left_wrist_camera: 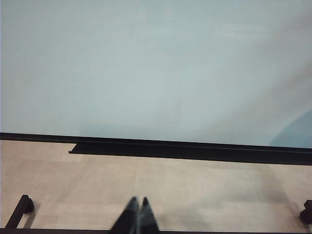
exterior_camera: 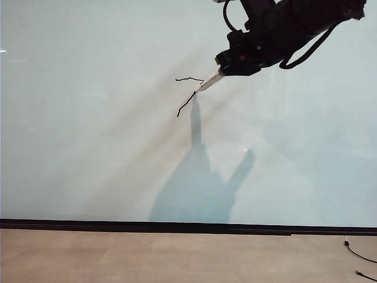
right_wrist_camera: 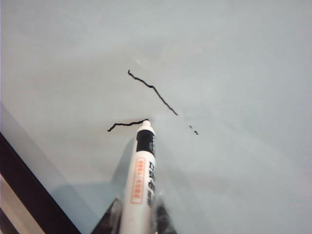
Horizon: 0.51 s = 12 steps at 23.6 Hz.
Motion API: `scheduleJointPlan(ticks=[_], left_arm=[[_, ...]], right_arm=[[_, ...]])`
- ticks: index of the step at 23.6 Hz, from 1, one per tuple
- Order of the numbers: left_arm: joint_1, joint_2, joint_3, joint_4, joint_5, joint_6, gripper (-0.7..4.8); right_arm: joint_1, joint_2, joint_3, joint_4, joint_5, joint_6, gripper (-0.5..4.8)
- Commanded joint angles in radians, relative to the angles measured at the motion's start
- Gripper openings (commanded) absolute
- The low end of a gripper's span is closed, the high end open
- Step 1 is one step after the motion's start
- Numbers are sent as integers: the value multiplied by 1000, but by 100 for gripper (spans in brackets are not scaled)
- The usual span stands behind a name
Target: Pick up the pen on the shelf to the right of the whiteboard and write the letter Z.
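High on the right of the exterior view, the right end effector (exterior_camera: pixel 222 66) reached in from the upper corner, its black fingers clamped on the pen (exterior_camera: pixel 210 82). That slim white marker slanted down and to the left, and its dark tip met the whiteboard (exterior_camera: pixel 88 147) at the inner end of the strokes already drawn. Only part of the letter Z (exterior_camera: pixel 187 93) showed: a short wobbly top bar and a diagonal running down to the left from it, with no bottom bar visible. The arm and pen cast a broad bluish shadow on the board below the marks.

From the right wrist view, the pen (right_wrist_camera: pixel 139 183) rose between the two dark fingers (right_wrist_camera: pixel 111 220), showing an orange-outlined label and a black collar near its nib. The nib sat right at the end of one black stroke (right_wrist_camera: pixel 127 125), while a longer stroke (right_wrist_camera: pixel 152 90) ran apart from it, and two tiny dots lay beside that.

Low in the left wrist view, the left end effector (left_wrist_camera: pixel 138 202) held its tips together, gripping nothing, above the tan floor (left_wrist_camera: pixel 204 195). Beyond it stood the whiteboard's black bottom strip (left_wrist_camera: pixel 195 148) and the pale board surface (left_wrist_camera: pixel 146 68).
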Motion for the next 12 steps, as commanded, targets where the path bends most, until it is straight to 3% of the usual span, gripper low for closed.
scheduleJointPlan(ticks=[1,12], left_arm=[[0,1,2,11,0,4,-5],[0,1,2,11,0,4,-4]], right_arm=[[-11,-17,6,25,37,-6,-6],[-18,-50,6,9,49,-11,-6]])
